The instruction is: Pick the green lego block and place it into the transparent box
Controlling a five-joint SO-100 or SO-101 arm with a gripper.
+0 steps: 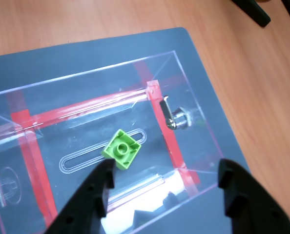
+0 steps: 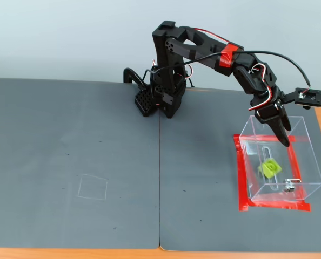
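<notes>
No brand, label or readable writing visible in either view.

Count: one green lego block (image 1: 121,149), one transparent box (image 1: 194,105), one black arm (image 2: 204,51), one gripper (image 1: 162,178), two dark grey mats, one wooden table (image 1: 252,73).

Wrist view: block at centre frame, inside the box, tilted with one corner down, hollow underside with one round tube facing the camera. Positioned over a clear slot-shaped outline (image 1: 103,148) on the box floor. Small metal fitting (image 1: 176,118) on the box wall, right of the block. Red tape (image 1: 86,107) running along the base edges, in strips crossing at the corners. Box resting on a dark grey mat (image 1: 47,63), wood surface at upper and right frame.

Gripper: two black fingers at the lower edge of the wrist view, spread wide apart, nothing held between them. Left finger tip just below the block in the picture; not touching it.

Fixed view: box (image 2: 311,162) at right of frame, on the right mat (image 2: 204,189), red tape border (image 2: 241,178) around the base. Block (image 2: 269,168) visible through the clear walls, near the middle of the box. Gripper (image 2: 283,131) pointing down at the upper rim of the box, above the block. Left mat (image 2: 68,162) bearing one faint square outline (image 2: 93,187) at lower left. Arm base at upper centre, straddling the seam between the two mats. One black cable (image 2: 287,59) arching from arm to wrist camera mount (image 2: 309,96).
</notes>
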